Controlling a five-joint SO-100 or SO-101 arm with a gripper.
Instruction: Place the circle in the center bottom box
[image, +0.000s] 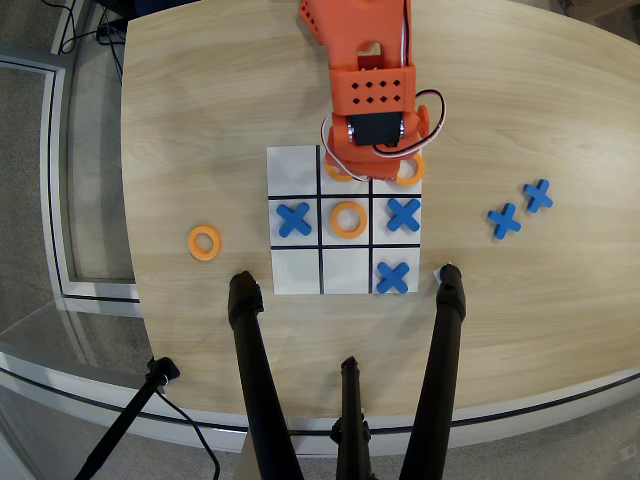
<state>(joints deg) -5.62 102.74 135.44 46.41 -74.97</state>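
Arm (370, 90) bent over grid's (345, 220) top row, hiding gripper.

Wood-grain table (200, 110) with rounded edge, grey floor around it. Blue X (294, 219) in grid's left middle cell, blue X (403, 214) in right middle cell, blue X (393, 277) in the right cell of the row nearest the picture's bottom. Two more blue X pieces off the sheet at right, (503, 220) and (538, 195), just beside each other. Black tripod legs (255, 370) rise from the bottom edge; cables (80, 25) at top left.
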